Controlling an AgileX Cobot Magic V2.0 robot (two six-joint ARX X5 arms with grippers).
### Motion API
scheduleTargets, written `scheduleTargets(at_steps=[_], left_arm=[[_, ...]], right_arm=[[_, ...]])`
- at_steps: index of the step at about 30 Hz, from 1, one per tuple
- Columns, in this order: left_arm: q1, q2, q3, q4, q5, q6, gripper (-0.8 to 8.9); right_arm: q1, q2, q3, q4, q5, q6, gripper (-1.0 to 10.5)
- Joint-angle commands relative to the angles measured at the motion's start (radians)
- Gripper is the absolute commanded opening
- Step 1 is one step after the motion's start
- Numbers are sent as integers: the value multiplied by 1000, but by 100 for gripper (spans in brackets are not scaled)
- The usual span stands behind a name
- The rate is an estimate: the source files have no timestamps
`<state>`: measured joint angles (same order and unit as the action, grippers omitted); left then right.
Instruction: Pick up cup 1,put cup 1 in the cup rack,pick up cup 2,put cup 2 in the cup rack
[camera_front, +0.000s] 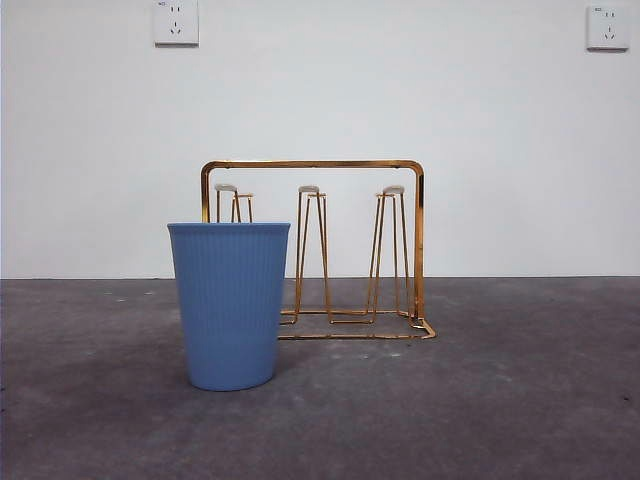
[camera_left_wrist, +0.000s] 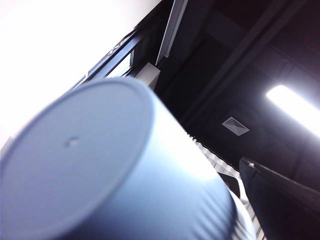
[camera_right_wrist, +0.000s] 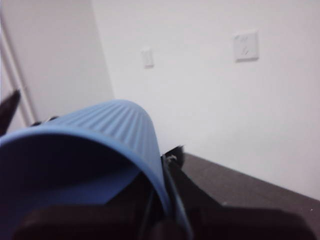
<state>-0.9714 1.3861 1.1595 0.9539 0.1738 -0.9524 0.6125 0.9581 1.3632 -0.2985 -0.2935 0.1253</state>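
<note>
The gold wire cup rack (camera_front: 318, 166) stands on the table in the front view, its white-tipped prongs bare. A blue ribbed cup (camera_front: 229, 305) stands upright just in front of the rack's left end. No arm shows in the front view. In the left wrist view my right gripper (camera_left_wrist: 225, 215) holds a blue cup (camera_left_wrist: 95, 165) close to the camera, its flat base pointing up towards the ceiling. One black jaw shows beside the cup. In the right wrist view my right gripper (camera_right_wrist: 157, 172) is shut on the rim of the same blue ribbed cup (camera_right_wrist: 107, 127) lying sideways above the table.
The dark grey table (camera_front: 500, 400) runs to a white wall with two sockets (camera_front: 176, 22). The left wrist view looks up at dark ceiling beams and a strip light (camera_left_wrist: 295, 107). The right wrist view shows the wall and a strip of table (camera_right_wrist: 250, 187).
</note>
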Motion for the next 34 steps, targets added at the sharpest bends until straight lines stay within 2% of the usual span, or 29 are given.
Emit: scheduleTargets(at_steps=[1,5,7,14,20,28,34], left_arm=[[-3,4,3,14,9,14,703],[-3,4,3,13,8,14,503],[-3,4,3,13,8,14,469],[-3,4,3,15,8,14,467],[-1,4,3,63,-11,14,466],[-1,4,3,70,-28,14,466],[-1,4,3,137,-58,14,466]], right_arm=[[30,2,-5,12,45,-26,-12],[50,1,-5,14,96,-51,-12],[50,-1,-5,14,125,-51,-12],[50,-1,-5,19,173,-51,-12],[50,-1,-5,41,182,-51,-12],[50,-1,-5,77,257,-50,-12],[50,-1,-5,87,276,-51,-12]])
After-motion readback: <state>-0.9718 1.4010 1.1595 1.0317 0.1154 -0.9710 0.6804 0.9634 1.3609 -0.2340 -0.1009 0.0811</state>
